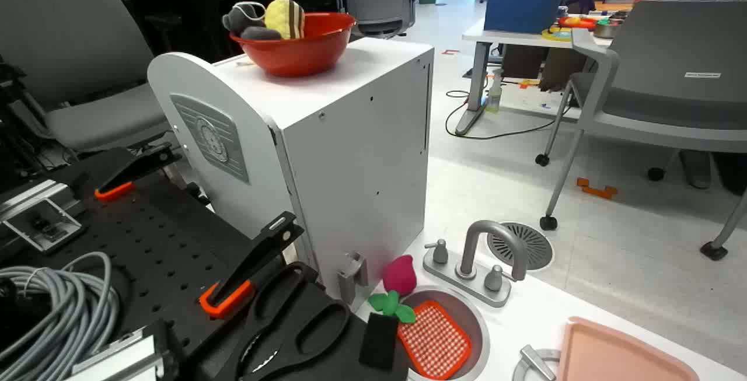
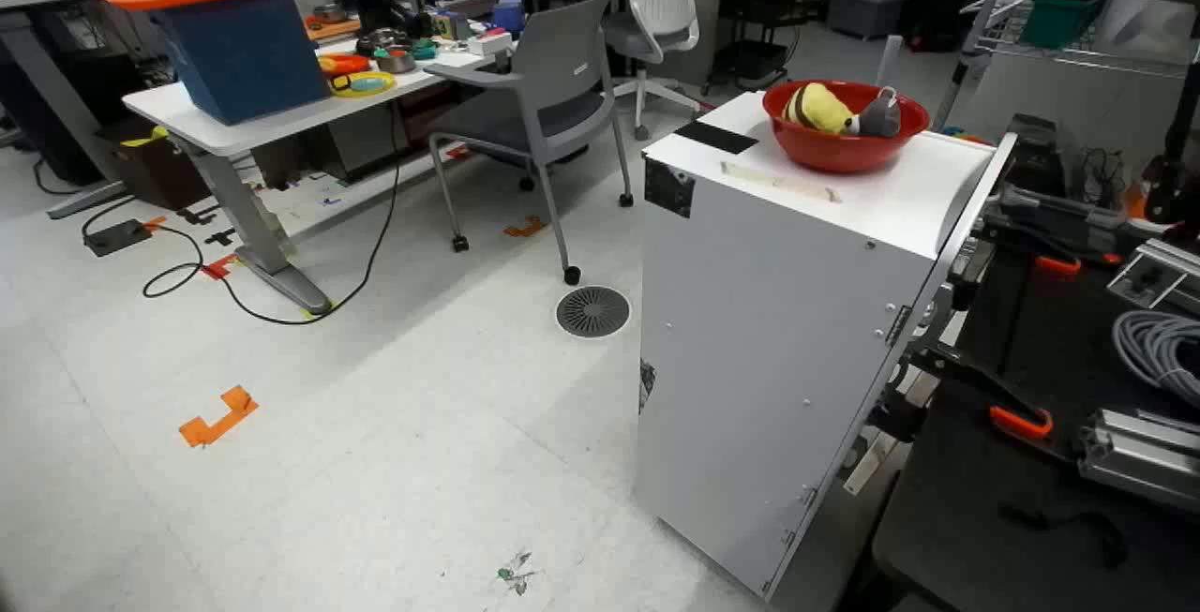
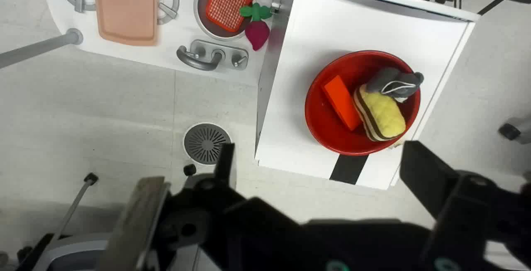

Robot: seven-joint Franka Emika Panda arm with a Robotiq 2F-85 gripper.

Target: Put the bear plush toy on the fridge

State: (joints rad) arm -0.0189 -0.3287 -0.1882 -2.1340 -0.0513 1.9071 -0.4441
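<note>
Bear plush toy (image 3: 388, 80): we find this dark grey lump with its white loop inside the red bowl (image 3: 323, 119), leaning on the rim and partly over it.
Fridge (image 3: 286, 132): its flat white top carries the bowl; in an exterior view we see the rounded door (image 1: 259, 159) with its grey panel (image 1: 213, 139).
Yellow plush (image 3: 385, 115): striped along one side, it touches the bear in the bowl.
Orange block (image 3: 342, 103): our wrist view shows it lying in the bowl just beside the yellow plush.
Gripper (image 3: 318, 145): we see the fingers (image 3: 427, 175) spread wide apart, holding nothing, with the bowl in view beyond them.
Counter (image 3: 171, 40): white, just beside the fridge, it carries a pink tray (image 3: 126, 9) and a faucet (image 3: 218, 55).
Sink (image 3: 202, 21): a red plastic mesh basket lies inside.
Beet (image 3: 257, 34): this magenta piece lies between sink and fridge, its green leaves over the sink's edge.
</note>
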